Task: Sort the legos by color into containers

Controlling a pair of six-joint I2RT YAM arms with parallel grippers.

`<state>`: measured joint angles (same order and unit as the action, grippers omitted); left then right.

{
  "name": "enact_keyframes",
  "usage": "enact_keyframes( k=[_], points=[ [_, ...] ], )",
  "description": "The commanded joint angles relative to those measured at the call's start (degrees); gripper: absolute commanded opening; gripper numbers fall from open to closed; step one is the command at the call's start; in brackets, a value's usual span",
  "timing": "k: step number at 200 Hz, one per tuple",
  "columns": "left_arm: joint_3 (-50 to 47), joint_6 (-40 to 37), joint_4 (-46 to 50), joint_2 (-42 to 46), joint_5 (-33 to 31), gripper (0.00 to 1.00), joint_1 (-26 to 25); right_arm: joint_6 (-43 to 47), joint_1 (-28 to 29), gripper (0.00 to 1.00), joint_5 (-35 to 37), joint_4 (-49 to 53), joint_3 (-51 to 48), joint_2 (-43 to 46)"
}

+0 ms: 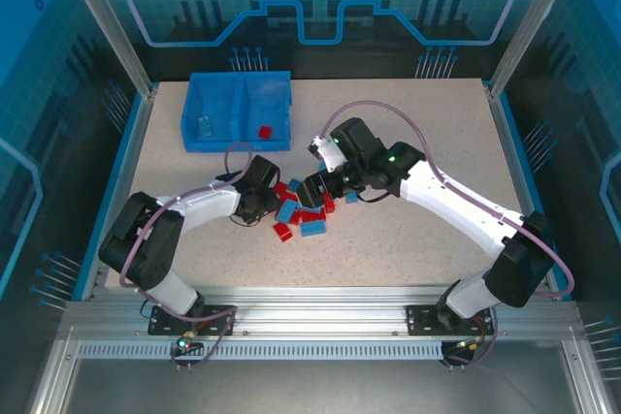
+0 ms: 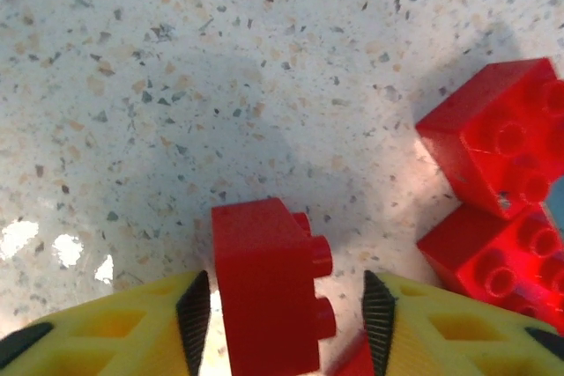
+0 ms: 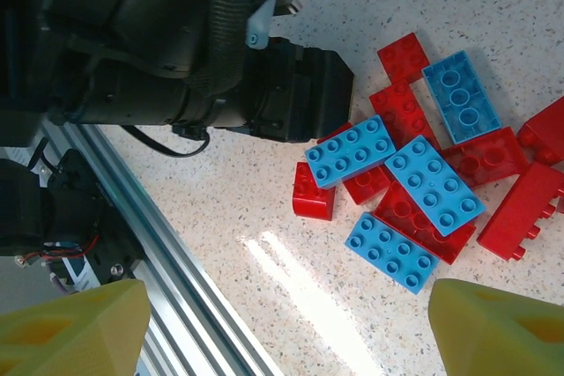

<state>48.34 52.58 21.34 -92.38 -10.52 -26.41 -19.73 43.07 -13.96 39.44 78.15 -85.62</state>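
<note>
A pile of red and light blue legos (image 1: 303, 212) lies mid-table between the two arms. My left gripper (image 1: 262, 205) is down at the pile's left edge. It is open, and its black pads (image 2: 194, 310) straddle a red brick (image 2: 264, 270) that stands on its side, with a gap on each side. More red bricks (image 2: 493, 134) lie to the right. My right gripper (image 1: 322, 193) hovers over the pile, open, with its yellow fingers (image 3: 498, 328) spread wide and nothing between them. Below it lie blue bricks (image 3: 433, 184) and red bricks (image 3: 314, 193).
The blue bin (image 1: 237, 84) stands at the back left. Its left compartment holds a light blue brick (image 1: 205, 126) and its right compartment a red brick (image 1: 264, 130). The left arm's dark wrist (image 3: 203, 68) is close beside the pile. An aluminium rail (image 1: 310, 322) runs along the near table edge.
</note>
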Motion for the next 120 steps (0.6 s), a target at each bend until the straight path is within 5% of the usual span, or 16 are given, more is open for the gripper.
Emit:
enact_keyframes(
  k=[1, 62, 90, 120],
  points=[
    [1.2, -1.1, 2.6, -1.8, -2.2, 0.44, 0.0, -0.2, 1.1, 0.84, -0.8, 1.8, 2.1, -0.2],
    [1.9, -3.4, 4.1, 5.5, -1.6, 0.15, 0.0, -0.2, 1.7, 0.84, -0.8, 1.8, 2.7, -0.9],
    [9.3, -9.1, 6.0, 11.4, -6.5, 0.13, 1.2, -1.3, 1.7, 0.84, 1.3, -0.3, 1.6, 1.1],
    [23.1, -16.1, 6.6, 4.6, -8.9, 0.13, 6.4, -1.9, 1.7, 0.84, 2.3, -0.4, 1.2, 1.9]
  ],
)
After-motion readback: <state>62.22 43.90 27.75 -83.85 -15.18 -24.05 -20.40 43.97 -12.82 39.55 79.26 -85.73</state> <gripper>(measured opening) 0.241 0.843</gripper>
